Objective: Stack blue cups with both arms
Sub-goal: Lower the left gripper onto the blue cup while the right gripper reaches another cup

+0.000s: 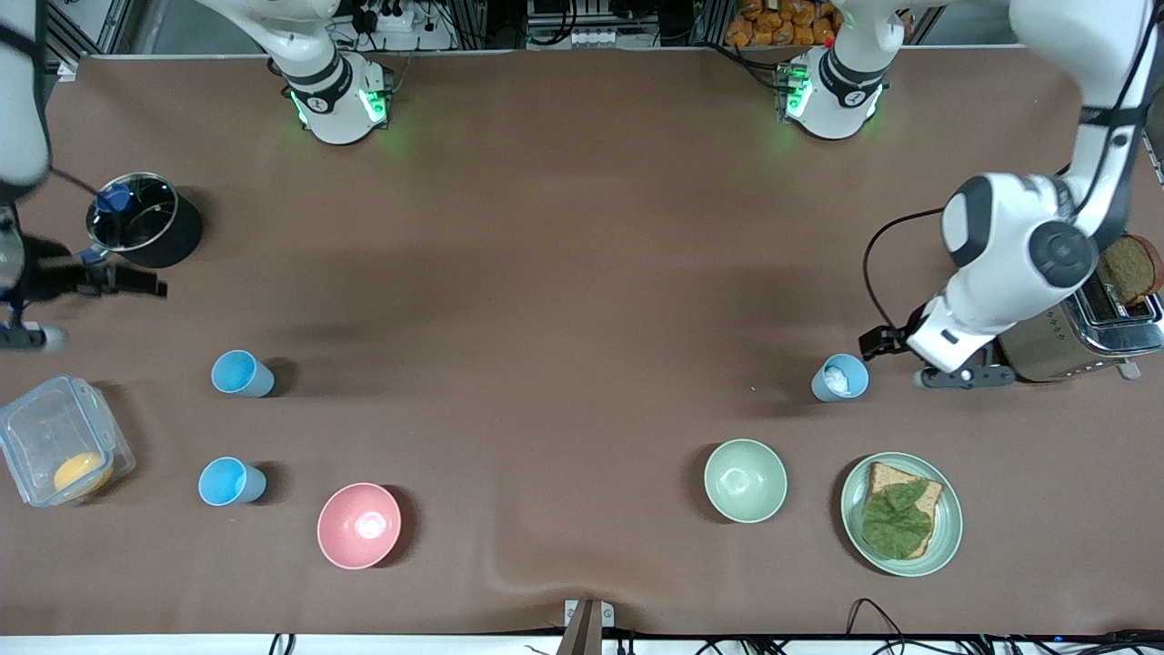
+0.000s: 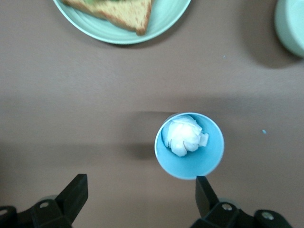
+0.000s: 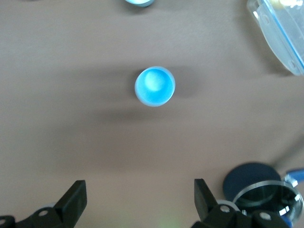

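My left gripper (image 2: 137,199) hangs with its two black fingers spread wide and nothing between them; in the left wrist view they sit at the lower edge of the frame, and the paler blue cup (image 2: 189,146) stands upright on the brown table (image 1: 564,273) just above them, off toward one finger, with a crumpled white wad (image 2: 184,137) inside it. In the front view that cup (image 1: 839,377) sits at middle right, with my left gripper (image 1: 955,375) just beside it in front of the toaster (image 1: 1082,337), which holds a slice of brown bread (image 1: 1130,268). Lower in that frame lie the pale green bowl (image 1: 745,480) and a green plate (image 1: 946,528) carrying toast topped with a leaf (image 1: 898,520). My right gripper (image 3: 140,199) is likewise wide open and empty, its fingers at the bottom of the right wrist view, with a bright blue cup (image 3: 155,86) upright near the centre of that frame. In the front view my right gripper (image 1: 109,277) hovers at the far left edge, beside the black pot (image 1: 145,220). Two bright blue cups stand at lower left there, one (image 1: 241,373) above the other (image 1: 231,480), well apart from the paler one. The pink bowl (image 1: 359,526) sits near the lower cup, and a clear container (image 1: 59,450) with something yellow inside rests at the left edge.
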Robot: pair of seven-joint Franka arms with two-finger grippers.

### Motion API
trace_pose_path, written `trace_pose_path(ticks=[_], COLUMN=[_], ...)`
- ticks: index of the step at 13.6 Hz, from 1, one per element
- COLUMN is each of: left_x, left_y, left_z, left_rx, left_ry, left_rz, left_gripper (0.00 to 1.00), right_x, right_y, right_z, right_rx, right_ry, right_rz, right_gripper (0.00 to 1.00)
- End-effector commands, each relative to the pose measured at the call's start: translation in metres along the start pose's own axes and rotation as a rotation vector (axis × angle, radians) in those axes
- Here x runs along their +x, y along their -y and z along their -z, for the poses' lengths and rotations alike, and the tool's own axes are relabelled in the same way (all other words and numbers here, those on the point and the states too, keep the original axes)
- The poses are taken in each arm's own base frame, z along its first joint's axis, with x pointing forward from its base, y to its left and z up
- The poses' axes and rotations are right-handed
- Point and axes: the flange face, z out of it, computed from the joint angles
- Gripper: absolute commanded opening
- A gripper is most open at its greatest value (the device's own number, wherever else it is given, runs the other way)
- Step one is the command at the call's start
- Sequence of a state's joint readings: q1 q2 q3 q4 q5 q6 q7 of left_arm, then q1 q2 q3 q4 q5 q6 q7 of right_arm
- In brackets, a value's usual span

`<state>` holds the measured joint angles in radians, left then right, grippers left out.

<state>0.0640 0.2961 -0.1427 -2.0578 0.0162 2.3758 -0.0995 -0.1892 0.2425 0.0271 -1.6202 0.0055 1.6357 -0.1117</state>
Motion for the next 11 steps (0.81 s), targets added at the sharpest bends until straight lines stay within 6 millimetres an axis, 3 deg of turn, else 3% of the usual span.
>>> trace_pose_path(ticks=[1, 2, 3, 5, 6, 9, 11], left_x=[0.003, 0.003, 0.003, 0.002, 0.002, 0.003, 0.002], left_y=[0.003, 0.003, 0.001, -0.004, -0.005, -0.005, -0.031], left_z=[-0.029, -0.040, -0.047, -0.052, -0.057, -0.059, -0.044], left_rx=[-0.026, -0.028, -0.029, -0.030, -0.031, -0.032, -0.052], left_ry=[-0.006, 0.003, 0.009, 0.016, 0.025, 0.024, 0.005], left_rz=[0.002, 0.003, -0.001, -0.008, -0.009, -0.009, -0.036], left_gripper=[1.00, 0.92, 0.69, 0.05, 0.00, 0.00, 0.00], right_x=[0.036, 0.048, 0.058, 0.070, 0.071, 0.071, 0.072], right_y=[-0.026, -0.049, -0.070, -0.068, -0.067, -0.051, -0.045], right_z=[-0.055, -0.082, -0.110, -0.141, -0.153, -0.186, -0.192], right_rx=[-0.079, -0.075, -0.062, -0.065, -0.065, -0.059, -0.059], right_ry=[0.016, 0.016, 0.018, 0.011, -0.004, -0.049, -0.044], right_rz=[0.002, -0.024, -0.049, -0.037, -0.035, -0.033, -0.047], right_gripper=[1.00, 1.00, 1.00, 1.00, 1.00, 1.00, 1.00])
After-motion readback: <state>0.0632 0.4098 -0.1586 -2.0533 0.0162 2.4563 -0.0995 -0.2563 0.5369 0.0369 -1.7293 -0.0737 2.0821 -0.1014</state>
